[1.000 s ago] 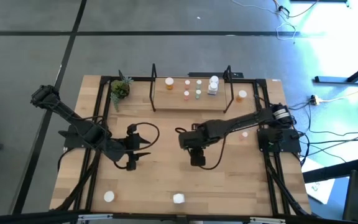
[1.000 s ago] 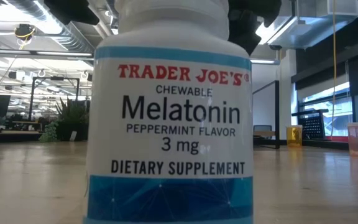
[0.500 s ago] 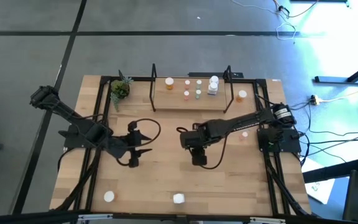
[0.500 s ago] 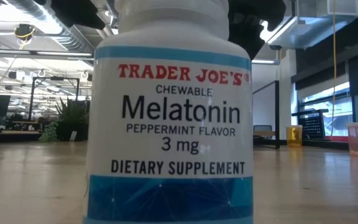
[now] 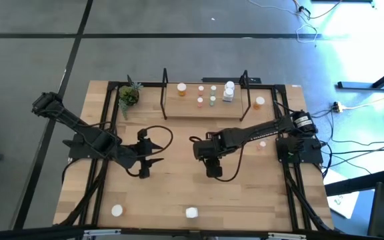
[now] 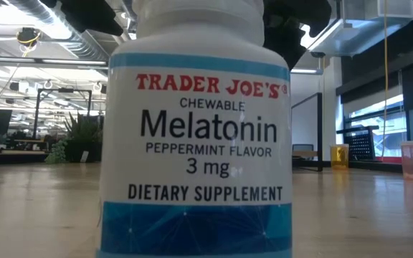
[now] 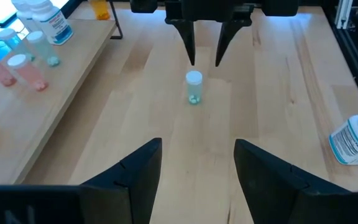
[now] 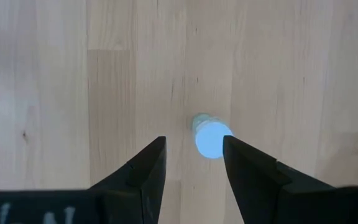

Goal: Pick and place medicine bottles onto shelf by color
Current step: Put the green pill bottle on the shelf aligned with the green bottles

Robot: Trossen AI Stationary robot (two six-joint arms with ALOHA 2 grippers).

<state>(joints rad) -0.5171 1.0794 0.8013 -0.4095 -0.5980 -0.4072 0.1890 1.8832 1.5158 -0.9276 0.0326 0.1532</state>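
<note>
Hanging directly over small pale green bottle [image 8: 209,137]: right pincer [image 8: 192,158], dark tapered fingers parted, bottle's round white cap between and beyond tips, untouched. Bottle upright on smooth light-wood table [image 5: 179,193], cylindrical, translucent. Left pincer [image 5: 145,162] high above table's left-centre, fingers spread wide, nothing between. Shelf [image 5: 205,107] at table's far edge: flat pale board, thin black metal end frames, carrying orange, pink, green and white bottles. White melatonin bottle [image 6: 196,143], blue-banded glossy label, fills low view.

Two matte-black jointed arms trail looping black cables [image 5: 157,140].
</note>
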